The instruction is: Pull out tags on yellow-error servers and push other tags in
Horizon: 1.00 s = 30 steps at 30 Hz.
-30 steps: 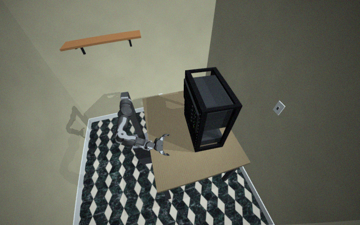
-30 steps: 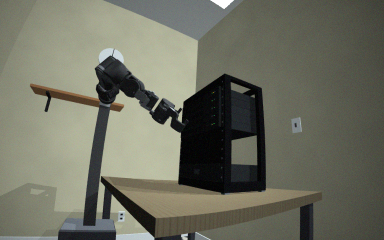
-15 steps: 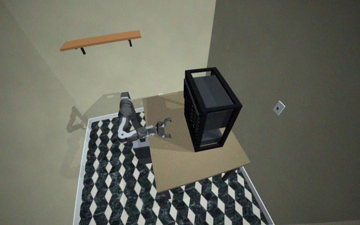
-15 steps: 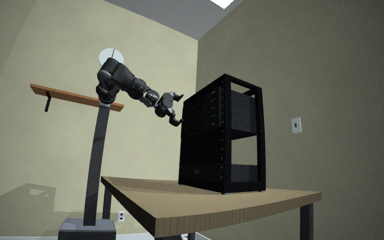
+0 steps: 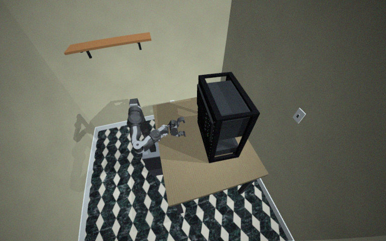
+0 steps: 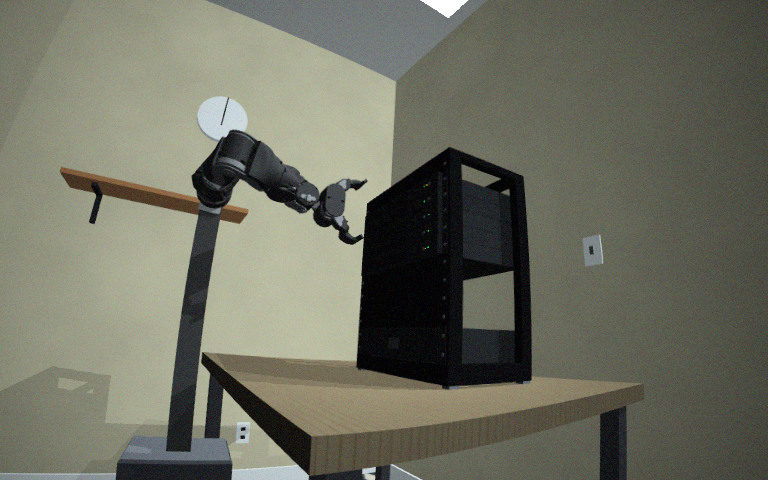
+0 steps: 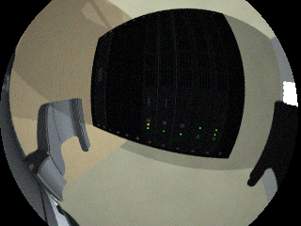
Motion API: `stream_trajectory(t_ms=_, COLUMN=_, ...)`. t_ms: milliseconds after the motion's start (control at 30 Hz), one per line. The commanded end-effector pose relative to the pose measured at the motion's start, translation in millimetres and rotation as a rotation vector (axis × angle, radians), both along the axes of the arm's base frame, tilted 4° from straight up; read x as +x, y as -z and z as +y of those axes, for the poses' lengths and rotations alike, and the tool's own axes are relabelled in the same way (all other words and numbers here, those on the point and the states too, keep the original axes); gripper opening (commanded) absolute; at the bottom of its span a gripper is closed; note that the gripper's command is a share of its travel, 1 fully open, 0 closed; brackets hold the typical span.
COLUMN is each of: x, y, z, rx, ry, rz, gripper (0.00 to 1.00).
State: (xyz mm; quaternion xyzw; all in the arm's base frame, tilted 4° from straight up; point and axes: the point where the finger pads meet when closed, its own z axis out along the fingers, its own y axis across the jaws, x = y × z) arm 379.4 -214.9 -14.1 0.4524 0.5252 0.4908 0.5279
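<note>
A black server rack [image 5: 224,116] stands on a wooden table [image 5: 199,153]; it also shows in the exterior view [image 6: 441,283] and the wrist view [image 7: 169,82]. Its front face carries a column of small status lights [image 6: 424,217], mostly green. In the wrist view two lights look yellow [image 7: 149,124] [image 7: 214,132] among green ones [image 7: 182,132]. The information tags and locate buttons are too small to make out. My gripper [image 6: 351,210] is open and empty, in the air in front of the rack's upper front face, a short gap away; it shows in the top view [image 5: 182,127] too.
The arm stands on a tall post with a base [image 6: 175,458] on the floor beside the table. A wooden wall shelf [image 6: 147,195] hangs behind the arm. A wall socket plate [image 6: 592,250] sits on the wall to the right of the rack.
</note>
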Motion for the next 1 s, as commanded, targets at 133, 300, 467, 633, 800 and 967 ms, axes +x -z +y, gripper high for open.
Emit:
stream_trajectory(t_ms=133, x=2.5, y=-7.1, z=4, rx=0.042, ry=0.021, rz=-0.014, gripper=1.00)
stream_trajectory(t_ms=300, x=3.4, y=-9.7, z=8, rx=0.062, ry=0.022, rz=-0.019, gripper=1.00)
stream_trajectory(t_ms=467, x=3.6, y=-10.2, z=9, rx=0.066, ry=0.020, rz=-0.019, gripper=1.00)
stream_trajectory(t_ms=633, x=3.6, y=-10.2, z=9, rx=0.066, ry=0.020, rz=-0.019, gripper=1.00)
stream_trajectory(t_ms=800, x=3.6, y=-10.2, z=9, rx=0.066, ry=0.020, rz=-0.019, gripper=1.00)
stream_trajectory(t_ms=967, x=3.6, y=-10.2, z=9, rx=0.066, ry=0.020, rz=-0.019, gripper=1.00)
